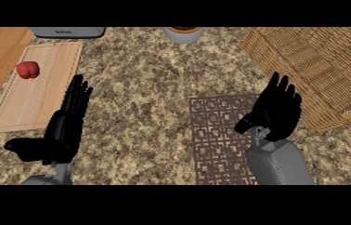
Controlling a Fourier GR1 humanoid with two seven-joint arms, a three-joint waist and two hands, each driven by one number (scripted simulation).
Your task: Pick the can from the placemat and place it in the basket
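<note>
Can first: honestly couldn't spot it anywhere in the head view, so I couldn't tell where it sat. The dark patterned placemat (219, 140) lay on the speckled bench (144, 80), right of the middle, and what showed of it was bare pattern. The right hand (277, 110) hung over the mat's upper right corner and covered that bit, fingers straight and pointing away from the robot, thumb sticking out to the left, nothing visibly in its grasp. The wicker basket (308, 66) took up the upper right of the view, turned at an angle, with its near edge just beside that hand's fingers. Over on the other side, the left hand (65, 122) was spread flat too, fingers straight, thumb out to the left, holding nothing, and lying along the right edge of a pale wooden cutting board (41, 89). A small red roundish thing (28, 69) sat on the board's far end, well apart from both hands. Along the far edge there was a grey appliance (67, 32) at the left and a grey pot (184, 34) near the middle, both cut off by the view.
</note>
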